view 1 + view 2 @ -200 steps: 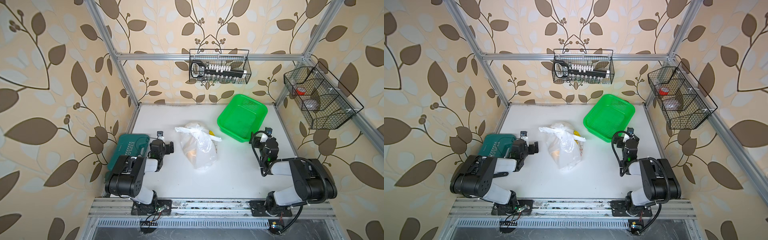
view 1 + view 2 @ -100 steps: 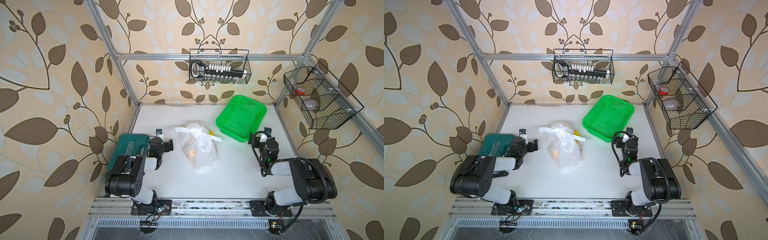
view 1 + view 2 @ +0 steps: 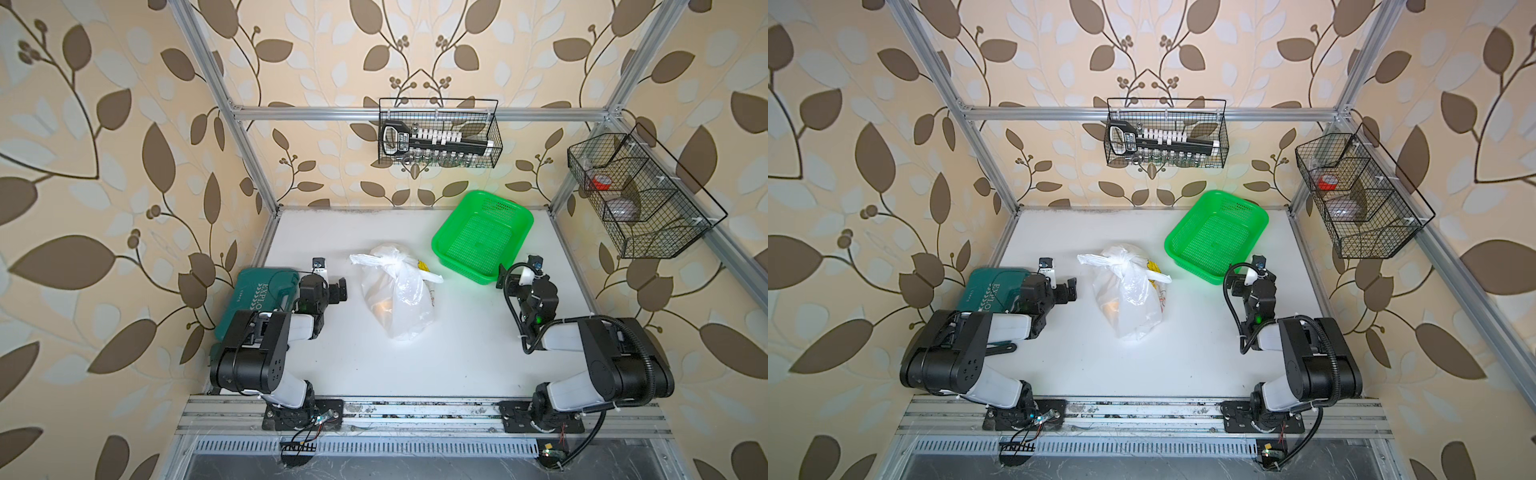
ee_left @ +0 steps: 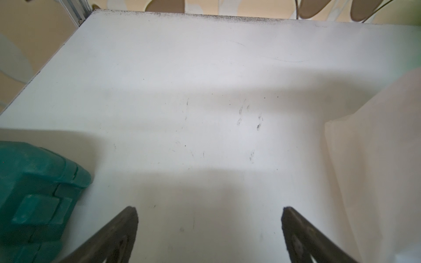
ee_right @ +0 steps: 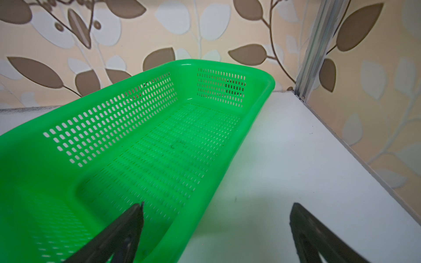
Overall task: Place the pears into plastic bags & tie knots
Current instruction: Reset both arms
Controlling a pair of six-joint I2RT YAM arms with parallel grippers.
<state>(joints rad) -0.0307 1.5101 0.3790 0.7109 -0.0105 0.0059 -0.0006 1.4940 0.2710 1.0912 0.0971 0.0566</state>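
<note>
The translucent white plastic bag (image 3: 395,295) (image 3: 1129,299) lies on its side mid-table, bulging. Its handles are tied in a knot (image 3: 388,262) (image 3: 1115,259) with the ends sticking out sideways. The pears are inside it; only an orange blur (image 3: 380,305) shows through the film. My left gripper (image 3: 330,276) (image 3: 1059,276) (image 4: 209,211) stands open and empty just left of the bag, whose side (image 4: 376,159) fills one edge of the left wrist view. My right gripper (image 3: 519,270) (image 3: 1246,272) (image 5: 217,209) is open, one finger over the basket's near corner and one over the table.
An empty green perforated basket (image 3: 484,237) (image 3: 1217,232) (image 5: 114,118) stands at the back right of the white table. A dark green tool case (image 3: 262,295) (image 3: 988,289) (image 4: 34,189) lies by the left wall. Wire baskets hang on the back wall (image 3: 438,133) and right wall (image 3: 636,195).
The green basket has slid a little to the left. Both arms have shifted only slightly. The bag lies as before.
</note>
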